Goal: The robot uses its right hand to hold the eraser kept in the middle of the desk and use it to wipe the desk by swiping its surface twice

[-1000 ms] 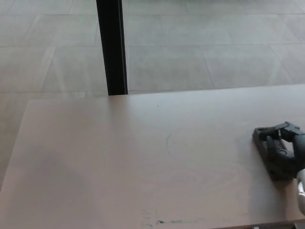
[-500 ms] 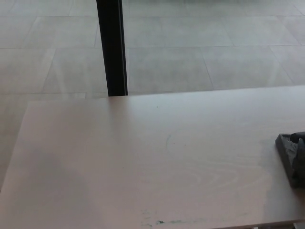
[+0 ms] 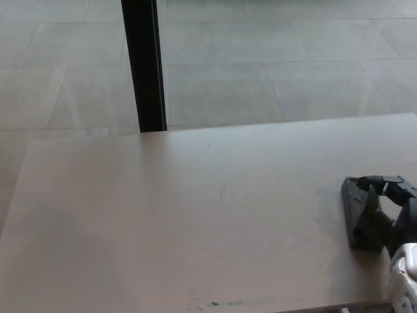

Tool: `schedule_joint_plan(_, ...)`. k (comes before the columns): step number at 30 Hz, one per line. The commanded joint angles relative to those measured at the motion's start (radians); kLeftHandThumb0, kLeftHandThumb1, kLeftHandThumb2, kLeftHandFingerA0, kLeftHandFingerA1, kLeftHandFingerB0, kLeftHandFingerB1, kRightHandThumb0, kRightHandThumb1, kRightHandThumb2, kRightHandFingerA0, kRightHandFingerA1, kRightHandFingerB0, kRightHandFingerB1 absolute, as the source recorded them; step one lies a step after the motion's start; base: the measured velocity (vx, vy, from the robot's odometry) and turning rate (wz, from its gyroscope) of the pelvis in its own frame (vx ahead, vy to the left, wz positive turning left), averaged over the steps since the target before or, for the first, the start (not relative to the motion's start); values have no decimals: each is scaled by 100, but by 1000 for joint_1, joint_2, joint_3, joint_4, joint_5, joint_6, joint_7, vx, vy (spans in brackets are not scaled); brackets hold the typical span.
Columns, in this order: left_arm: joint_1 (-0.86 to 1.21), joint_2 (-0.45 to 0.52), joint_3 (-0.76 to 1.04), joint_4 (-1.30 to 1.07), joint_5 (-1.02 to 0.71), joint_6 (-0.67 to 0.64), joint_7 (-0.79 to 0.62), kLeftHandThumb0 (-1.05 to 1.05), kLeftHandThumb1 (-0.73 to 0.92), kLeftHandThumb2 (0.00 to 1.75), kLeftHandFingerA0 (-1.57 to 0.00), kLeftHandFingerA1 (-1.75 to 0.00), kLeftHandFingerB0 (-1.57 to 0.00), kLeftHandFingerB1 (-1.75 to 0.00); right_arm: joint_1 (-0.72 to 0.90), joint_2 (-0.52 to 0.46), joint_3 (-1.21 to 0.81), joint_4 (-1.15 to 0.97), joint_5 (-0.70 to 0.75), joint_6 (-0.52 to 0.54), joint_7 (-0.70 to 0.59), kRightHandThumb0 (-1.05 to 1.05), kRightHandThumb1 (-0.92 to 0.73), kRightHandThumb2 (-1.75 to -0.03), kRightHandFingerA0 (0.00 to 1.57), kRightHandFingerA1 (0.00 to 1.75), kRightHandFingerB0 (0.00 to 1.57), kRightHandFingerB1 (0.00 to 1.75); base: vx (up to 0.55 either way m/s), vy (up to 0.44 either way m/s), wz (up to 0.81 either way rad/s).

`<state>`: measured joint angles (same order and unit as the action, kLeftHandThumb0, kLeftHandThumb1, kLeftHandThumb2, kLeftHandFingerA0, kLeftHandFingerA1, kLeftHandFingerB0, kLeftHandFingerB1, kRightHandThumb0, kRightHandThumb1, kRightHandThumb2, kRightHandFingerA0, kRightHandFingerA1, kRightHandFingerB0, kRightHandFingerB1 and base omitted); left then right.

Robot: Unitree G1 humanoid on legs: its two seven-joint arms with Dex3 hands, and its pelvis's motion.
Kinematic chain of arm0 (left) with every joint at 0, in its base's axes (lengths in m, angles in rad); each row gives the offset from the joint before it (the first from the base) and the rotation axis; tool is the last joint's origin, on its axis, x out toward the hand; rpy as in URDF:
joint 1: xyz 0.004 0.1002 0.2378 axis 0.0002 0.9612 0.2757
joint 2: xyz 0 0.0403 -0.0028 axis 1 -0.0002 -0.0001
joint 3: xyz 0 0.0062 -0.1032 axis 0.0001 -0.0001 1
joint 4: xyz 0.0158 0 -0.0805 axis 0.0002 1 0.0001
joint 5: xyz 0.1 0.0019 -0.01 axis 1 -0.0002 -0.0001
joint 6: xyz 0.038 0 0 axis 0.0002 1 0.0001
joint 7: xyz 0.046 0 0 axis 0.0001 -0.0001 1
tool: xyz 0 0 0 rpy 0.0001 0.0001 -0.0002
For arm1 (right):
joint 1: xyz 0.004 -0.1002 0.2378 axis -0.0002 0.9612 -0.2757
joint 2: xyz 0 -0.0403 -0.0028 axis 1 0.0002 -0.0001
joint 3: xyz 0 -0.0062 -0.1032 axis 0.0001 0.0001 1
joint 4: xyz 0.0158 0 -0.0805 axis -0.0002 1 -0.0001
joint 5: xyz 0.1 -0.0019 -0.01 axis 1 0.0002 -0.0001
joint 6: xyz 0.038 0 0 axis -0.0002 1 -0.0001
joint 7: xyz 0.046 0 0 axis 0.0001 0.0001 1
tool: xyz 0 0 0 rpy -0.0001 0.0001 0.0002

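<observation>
Head view: right hand (image 3: pixel 391 212) closed on eraser (image 3: pixel 360 218), pressed flat at desk (image 3: pixel 163 215) right side (mid-wipe, likely); green smudges (image 3: pixel 225 303) near front edge remaining.

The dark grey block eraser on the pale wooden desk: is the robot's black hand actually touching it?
Touching. In the head view the right hand has its fingers wrapped over the eraser.

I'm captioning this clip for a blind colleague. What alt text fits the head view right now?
The robot's black right hand grips a dark eraser pressed flat on a pale wooden desk, near its right edge. Faint green marks show by the near edge; a black post rises from the grey tiled floor behind.
</observation>
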<state>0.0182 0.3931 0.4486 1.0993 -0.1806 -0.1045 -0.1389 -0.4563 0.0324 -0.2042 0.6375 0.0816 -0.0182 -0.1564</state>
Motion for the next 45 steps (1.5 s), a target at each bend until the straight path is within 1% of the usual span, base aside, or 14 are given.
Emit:
schedule_joint_plan(1, -12, 4, 4, 9, -14, -17, 14, -58, 85, 65, -68, -65, -50, -53, 134, 99, 197, -16, -84, 181, 59, -38, -69, -85, 102, 175, 62, 169, 0, 0, 0)
schedule_joint_plan(2, -7, 5, -4, -6, -7, -20, 13, -59, 86, 65, -69, -66, -49, -54, 138, 100, 225, -23, -96, 192, 55, -37, -65, -98, 99, 175, 69, 156, 0, 0, 0)
schedule_joint_plan(5, -10, 7, -3, -11, -10, -21, 1, -60, 86, 65, -66, -65, -47, -53, 150, 103, 299, -47, -131, 211, 47, -35, -67, -101, 101, 175, 64, 162, 0, 0, 0)
schedule_joint_plan(6, -10, 5, -1, -16, -14, -19, -3, -59, 87, 66, -64, -65, -47, -53, 149, 97, 335, -51, -164, 230, 29, -37, -67, -99, 100, 175, 64, 156, 0, 0, 0)
schedule_joint_plan(10, -15, 11, -14, -13, 1, -25, 6, -60, 86, 65, -71, -66, -49, -53, 168, 103, 383, -75, -182, 275, -1, -38, -76, -82, 98, 175, 58, 162, 0, 0, 0)
schedule_joint_plan(15, -24, 16, -16, -10, 0, -16, 4, -62, 85, 65, -69, -65, -49, -53, 187, 111, 396, -98, -157, 278, -3, -37, -68, -95, 98, 175, 68, 169, 0, 0, 0)
schedule_joint_plan(16, -24, 16, -24, -7, 11, -26, 12, -64, 85, 65, -69, -64, -50, -53, 208, 115, 406, -114, -147, 252, 14, -36, -66, -98, 96, 175, 71, 159, 0, 0, 0)
schedule_joint_plan(20, -23, 16, -27, -12, 10, -25, 17, -63, 84, 65, -71, -66, -51, -54, 238, 116, 451, -168, -147, 265, 43, -40, -73, -81, 102, 175, 61, 163, 0, 0, 0)
schedule_joint_plan(34, -40, 21, -38, 9, 7, -15, 11, -62, 85, 65, -69, -64, -50, -53, 295, 87, 489, -277, -96, 286, 119, -38, -78, -80, 102, 175, 54, 169, 0, 0, 0)
schedule_joint_plan(36, -33, 18, -43, -12, 11, -11, 21, -62, 85, 64, -70, -63, -50, -52, 313, 92, 493, -287, -75, 277, 147, -37, -70, -94, 97, 175, 73, 145, 0, 0, 0)
schedule_joint_plan(37, -35, 20, -44, -6, 13, -12, 23, -62, 85, 65, -70, -65, -50, -53, 322, 96, 505, -300, -73, 283, 159, -37, -69, -95, 97, 175, 73, 142, 0, 0, 0)
schedule_joint_plan(39, -36, 21, -41, -2, 9, -13, 19, -62, 85, 65, -70, -65, -50, -53, 328, 95, 513, -305, -78, 279, 165, -37, -69, -95, 97, 175, 73, 142, 0, 0, 0)
schedule_joint_plan(42, -33, 16, -52, -9, 17, -16, 20, -62, 86, 65, -70, -64, -49, -53, 345, 89, 532, -334, -91, 304, 168, -37, -71, -91, 95, 175, 56, 155, 0, 0, 0)
schedule_joint_plan(45, -34, 18, -51, -1, 14, -18, 22, -62, 86, 65, -71, -65, -49, -52, 339, 78, 532, -330, -110, 307, 158, -37, -73, -88, 97, 175, 59, 158, 0, 0, 0)
